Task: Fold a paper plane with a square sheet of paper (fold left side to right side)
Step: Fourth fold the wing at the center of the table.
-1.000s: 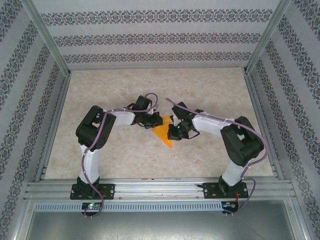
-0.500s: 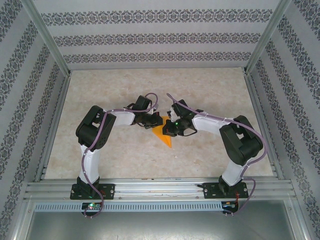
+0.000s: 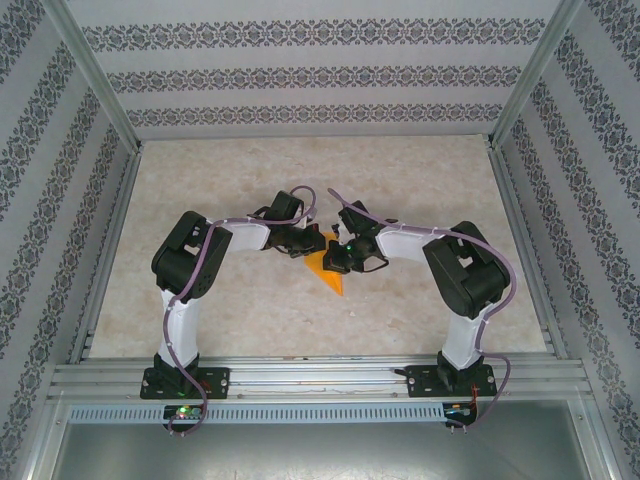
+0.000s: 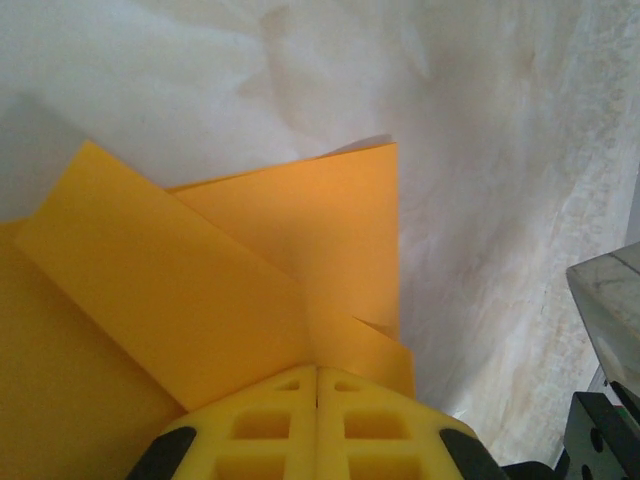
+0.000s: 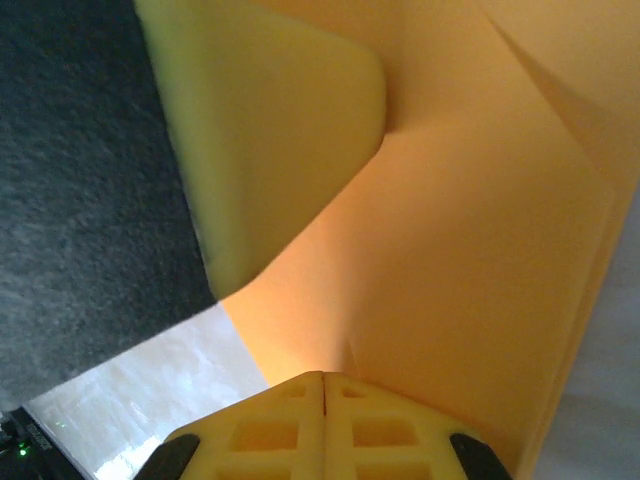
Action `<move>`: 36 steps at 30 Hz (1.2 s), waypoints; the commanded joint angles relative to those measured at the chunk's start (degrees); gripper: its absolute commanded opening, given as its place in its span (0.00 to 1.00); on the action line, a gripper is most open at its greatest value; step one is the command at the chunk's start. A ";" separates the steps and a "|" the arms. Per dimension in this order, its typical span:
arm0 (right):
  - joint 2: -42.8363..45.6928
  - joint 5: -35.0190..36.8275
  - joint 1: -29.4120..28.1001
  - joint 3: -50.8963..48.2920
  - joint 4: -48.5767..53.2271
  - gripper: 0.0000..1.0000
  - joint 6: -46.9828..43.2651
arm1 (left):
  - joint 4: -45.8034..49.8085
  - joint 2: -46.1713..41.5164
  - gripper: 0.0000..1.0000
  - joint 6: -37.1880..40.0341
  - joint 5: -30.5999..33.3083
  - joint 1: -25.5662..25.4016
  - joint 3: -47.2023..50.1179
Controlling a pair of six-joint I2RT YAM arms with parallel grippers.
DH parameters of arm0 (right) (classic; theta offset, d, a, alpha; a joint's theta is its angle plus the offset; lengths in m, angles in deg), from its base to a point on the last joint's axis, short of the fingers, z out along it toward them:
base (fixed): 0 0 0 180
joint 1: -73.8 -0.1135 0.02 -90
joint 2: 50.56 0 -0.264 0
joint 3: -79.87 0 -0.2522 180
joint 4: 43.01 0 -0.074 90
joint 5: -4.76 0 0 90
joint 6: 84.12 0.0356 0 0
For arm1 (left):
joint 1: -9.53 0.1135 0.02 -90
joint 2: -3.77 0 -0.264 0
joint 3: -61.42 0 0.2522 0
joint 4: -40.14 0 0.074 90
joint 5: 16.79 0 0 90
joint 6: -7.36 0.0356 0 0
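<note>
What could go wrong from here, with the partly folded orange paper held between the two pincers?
1. The left pincer and right pincer both pinch the orange paper close together; any opposing pull could tear it.
2. In the right wrist view the sheet bows near the pincer, so a stray crease may set.
3. In the left wrist view the layers' edges sit offset, so the fold may press in crooked.
</note>
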 commanded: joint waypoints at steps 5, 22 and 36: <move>-1.78 1.77 -0.25 2.16 -0.05 0.00 -0.65 | 1.98 1.51 0.00 0.38 2.16 -0.09 1.40; 0.52 -1.11 -0.33 -4.14 1.86 0.00 0.30 | 2.76 1.69 0.00 0.33 3.13 0.00 1.39; 3.51 -2.79 -0.58 -9.00 3.67 0.00 -0.39 | 3.07 1.64 0.00 0.33 3.48 0.11 1.48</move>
